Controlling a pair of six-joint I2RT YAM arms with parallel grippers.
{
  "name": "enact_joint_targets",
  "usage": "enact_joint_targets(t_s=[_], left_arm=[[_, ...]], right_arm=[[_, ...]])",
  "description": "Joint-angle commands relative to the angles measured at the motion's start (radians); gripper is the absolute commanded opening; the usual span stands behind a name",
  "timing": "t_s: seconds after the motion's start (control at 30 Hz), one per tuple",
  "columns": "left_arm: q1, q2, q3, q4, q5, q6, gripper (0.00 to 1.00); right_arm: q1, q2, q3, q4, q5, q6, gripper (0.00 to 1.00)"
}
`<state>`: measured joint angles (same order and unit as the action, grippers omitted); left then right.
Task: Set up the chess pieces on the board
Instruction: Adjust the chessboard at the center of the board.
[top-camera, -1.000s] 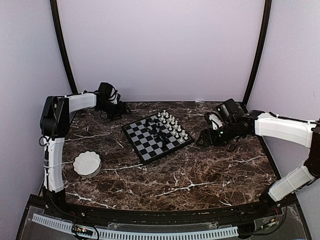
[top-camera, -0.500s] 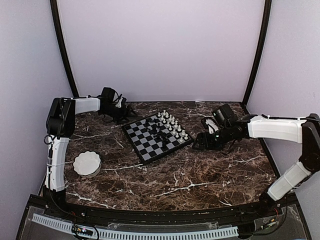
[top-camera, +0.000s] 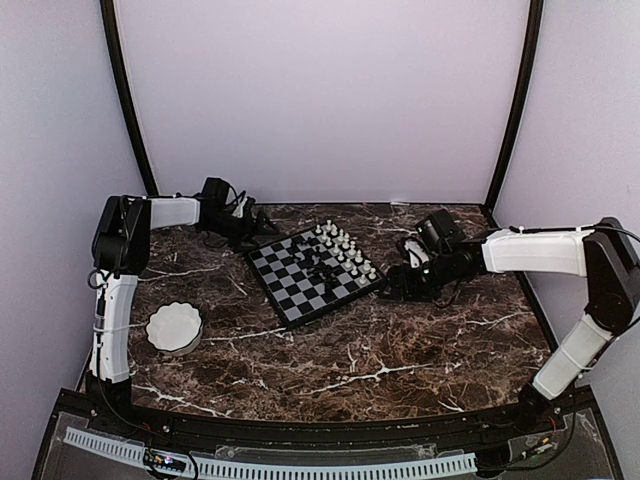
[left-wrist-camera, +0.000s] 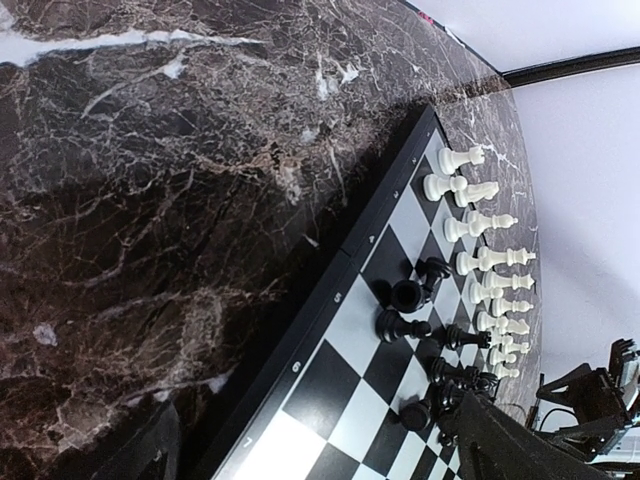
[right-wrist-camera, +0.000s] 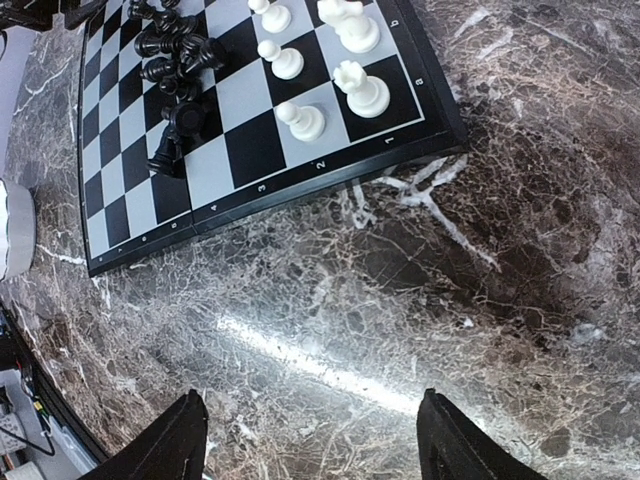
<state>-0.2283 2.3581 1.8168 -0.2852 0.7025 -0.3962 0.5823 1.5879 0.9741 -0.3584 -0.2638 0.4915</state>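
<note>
the board (top-camera: 315, 277) lies turned cornerwise on the dark marble surface (top-camera: 400, 360). white chess pieces (top-camera: 345, 250) stand in two rows along its far right edge, and black chess pieces (top-camera: 318, 266) are bunched near its middle. the left pincer (top-camera: 262, 228) hangs by the board's far left corner, fingers apart, holding nothing. the right pincer (top-camera: 388, 291) sits low just off the right corner, also spread wide and empty. a white scalloped bowl (top-camera: 174, 327) rests well left of the board.

Left end effector (top-camera: 250, 222), right end effector (top-camera: 391, 289) nearer the board (top-camera: 290, 291)
</note>
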Motion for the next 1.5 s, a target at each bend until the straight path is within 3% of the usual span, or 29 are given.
enact_joint_targets(t_s=[0.0, 0.83, 1.47], left_arm=[[-0.009, -0.016, -0.025, -0.011, 0.040, 0.020, 0.99], [-0.167, -0.160, -0.194, -0.163, 0.089, 0.216, 0.96], [-0.255, -0.256, -0.430, -0.042, 0.104, 0.157, 0.86]], right_arm=[[-0.014, 0.017, 0.022, 0.027, -0.011, 0.010, 0.73], [-0.062, 0.101, 0.022, 0.087, -0.029, 0.048, 0.73], [-0.093, 0.075, 0.085, -0.170, 0.069, 0.074, 0.70]])
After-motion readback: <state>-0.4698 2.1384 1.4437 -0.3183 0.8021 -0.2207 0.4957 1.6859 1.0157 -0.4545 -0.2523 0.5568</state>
